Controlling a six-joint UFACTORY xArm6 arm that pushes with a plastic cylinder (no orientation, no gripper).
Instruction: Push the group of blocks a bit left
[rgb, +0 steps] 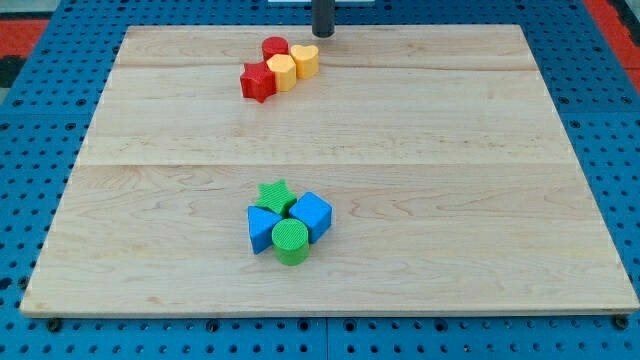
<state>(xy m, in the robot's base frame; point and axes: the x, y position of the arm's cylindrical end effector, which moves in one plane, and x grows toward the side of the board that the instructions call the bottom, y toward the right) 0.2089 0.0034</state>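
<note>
My tip (323, 34) stands at the view's top, just right of and slightly above a cluster of four blocks. That cluster holds a red cylinder (275, 47), a yellow block (306, 60), a yellow hexagonal block (282, 72) and a red star (258, 82), all touching in a slanted row. The tip is a small gap from the yellow block. A second cluster lies lower in the middle: a green star (273, 195), a blue cube (312, 214), a blue block (264, 229) and a green cylinder (290, 241), packed together.
The blocks lie on a pale wooden board (450, 180). Around it is a blue perforated table (20, 150). A red area shows at the view's top corners.
</note>
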